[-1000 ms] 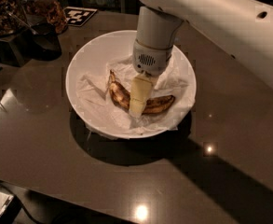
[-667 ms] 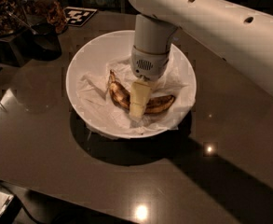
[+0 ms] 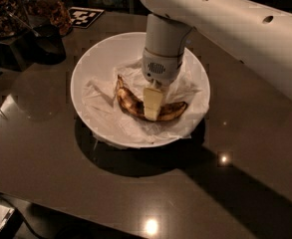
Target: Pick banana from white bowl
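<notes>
The white bowl (image 3: 81, 68) stands on a dark glossy table, lined with crumpled white paper (image 3: 99, 101). The banana (image 3: 127, 100), brown-blotched and curved, lies on the paper in the middle of the bowl. My gripper (image 3: 153, 109) hangs straight down from the white arm into the bowl. Its cream tip sits across the banana's middle and hides that part of it. Both ends of the banana show on either side, and the banana rests on the paper.
Dark containers of nuts (image 3: 1, 9) and a jar (image 3: 53, 9) stand at the back left, with a black cup (image 3: 48, 45) before them. A black-and-white tag (image 3: 85, 16) lies behind the bowl. The table's front edge runs along the bottom left.
The gripper has closed partway over the banana. The banana and bowl have not moved.
</notes>
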Available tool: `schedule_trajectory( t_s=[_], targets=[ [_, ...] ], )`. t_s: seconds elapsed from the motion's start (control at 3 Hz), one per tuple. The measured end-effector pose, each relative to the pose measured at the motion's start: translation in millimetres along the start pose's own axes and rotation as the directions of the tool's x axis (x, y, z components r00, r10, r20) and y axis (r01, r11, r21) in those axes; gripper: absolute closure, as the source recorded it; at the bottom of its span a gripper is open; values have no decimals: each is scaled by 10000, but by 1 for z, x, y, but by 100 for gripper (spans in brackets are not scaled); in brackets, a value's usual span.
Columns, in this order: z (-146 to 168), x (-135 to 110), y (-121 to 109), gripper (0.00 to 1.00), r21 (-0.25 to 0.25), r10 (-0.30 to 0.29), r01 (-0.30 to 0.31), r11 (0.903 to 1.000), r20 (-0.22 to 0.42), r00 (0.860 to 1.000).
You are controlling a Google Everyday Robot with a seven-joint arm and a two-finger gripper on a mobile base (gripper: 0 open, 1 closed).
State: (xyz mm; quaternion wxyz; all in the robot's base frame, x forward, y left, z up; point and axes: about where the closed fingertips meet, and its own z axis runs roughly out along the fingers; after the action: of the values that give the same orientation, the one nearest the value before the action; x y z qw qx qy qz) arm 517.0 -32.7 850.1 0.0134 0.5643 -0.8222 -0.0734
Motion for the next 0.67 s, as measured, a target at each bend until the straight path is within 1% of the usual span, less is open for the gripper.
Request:
schedule_trajectory(
  t_s=[0.33,0.67],
  targets=[
    [0,0,0,94,0,0,0,10000,0,10000],
    [-8,-3,4,100,259,-264,254,9993,376,9989]
  ],
)
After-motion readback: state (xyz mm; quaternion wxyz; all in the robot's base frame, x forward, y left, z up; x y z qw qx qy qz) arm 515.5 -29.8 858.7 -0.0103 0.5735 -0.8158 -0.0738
